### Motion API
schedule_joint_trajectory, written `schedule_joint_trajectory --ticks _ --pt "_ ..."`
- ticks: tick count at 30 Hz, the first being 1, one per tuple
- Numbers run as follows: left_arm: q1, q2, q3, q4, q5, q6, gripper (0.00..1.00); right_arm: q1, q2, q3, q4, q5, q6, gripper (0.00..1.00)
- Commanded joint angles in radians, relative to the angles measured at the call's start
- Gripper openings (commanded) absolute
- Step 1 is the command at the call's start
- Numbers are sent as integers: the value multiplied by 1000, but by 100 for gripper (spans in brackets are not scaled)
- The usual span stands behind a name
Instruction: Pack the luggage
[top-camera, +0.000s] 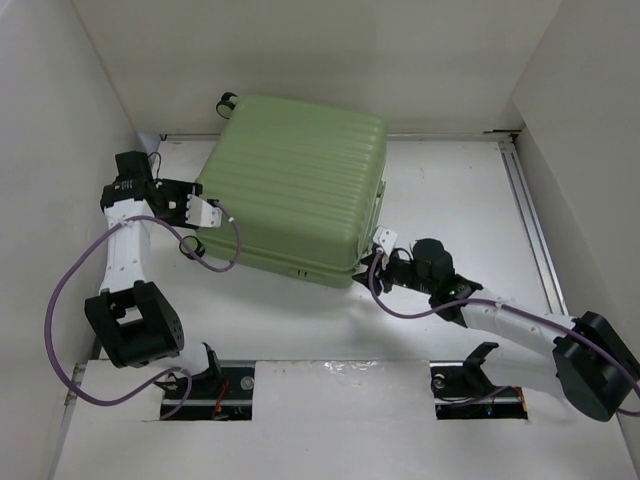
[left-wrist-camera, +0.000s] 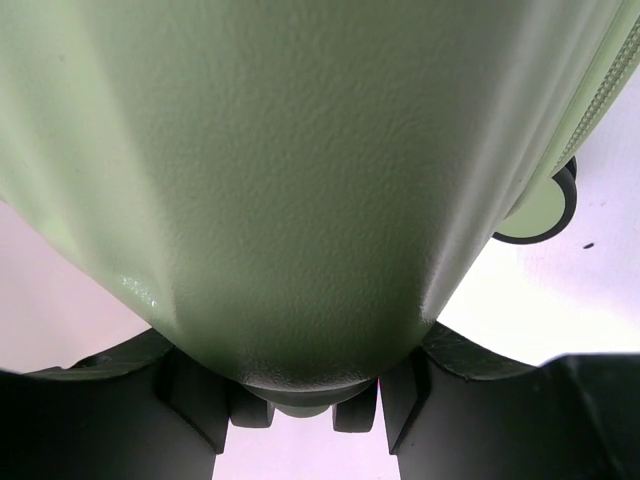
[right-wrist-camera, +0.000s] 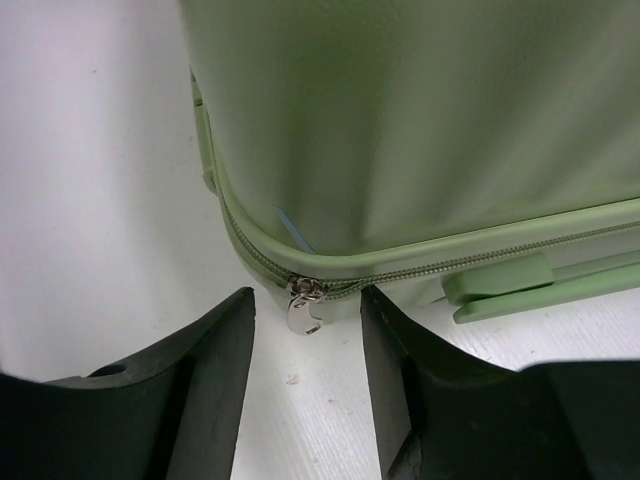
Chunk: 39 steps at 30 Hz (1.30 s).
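Left fingers wide astride luggage corner, right fingers wide flanking zipper pull, wheels leftward (long axis crosswise)

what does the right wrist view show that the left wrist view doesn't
Only right wrist: a metal zipper pull framed by the open right gripper, and a blue sliver at the seam. Only left wrist: a wheel. Both: the pale green luggage close up on the white table.
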Motion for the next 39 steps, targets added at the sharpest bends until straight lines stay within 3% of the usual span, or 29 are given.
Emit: schedule_joint_trajectory --ticks 1,4,12,17,23,27,28,31,34,39 --pt "-21 3 -32 61 31 -42 0 26 6 -12 76 56 25 52" --pt "-21 3 -32 72 31 -51 0 26 35 -12 67 77 25 46" --pt "-21 -7 -32 81 31 -64 0 45 69 29 67 89 6 10" --pt "-21 -7 -32 81 31 -75 0 66 47 0 79 100 -3 0" --pt "-21 -7 -32 99 20 -75 0 39 -14 0 69 187 23 0" --pt "-21 -16 -50 150 -3 -111 0 -66 -37 31 -37 247 61 0" --pt "-21 -25 -61 150 -12 -111 0 -78 -37 54 -130 277 61 0" --pt "-21 -25 -73 171 -41 -102 0 -129 4 134 -241 406 61 0" --pt "-21 -25 -82 171 -51 -93 0 -185 70 198 -241 422 61 0" --pt "-21 -43 -82 161 -42 -76 0 -172 124 304 -287 466 49 0"
